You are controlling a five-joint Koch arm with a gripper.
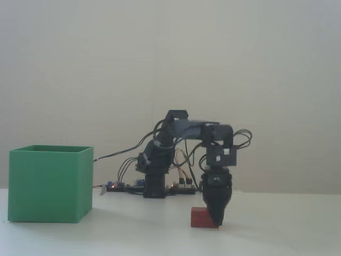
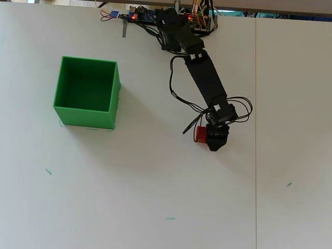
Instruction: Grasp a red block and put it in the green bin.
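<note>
I see the red block (image 2: 199,134) lying on the white bench (image 2: 155,197), right of centre in the overhead view, with only its left part showing there. The pincer (image 1: 216,223) points straight down over the block's right end, its tip low at the bench in the fixed view; I cannot tell whether its jaws are spread or pinching the block. The green bin (image 2: 64,111) stands well apart to the left, open at the top, and I see only green floor inside it. I can read no writing anywhere. Circuit boards and wires (image 2: 136,15) sit at the bench's far edge by the arm's base. Bare bench lies between block and bin.
</note>
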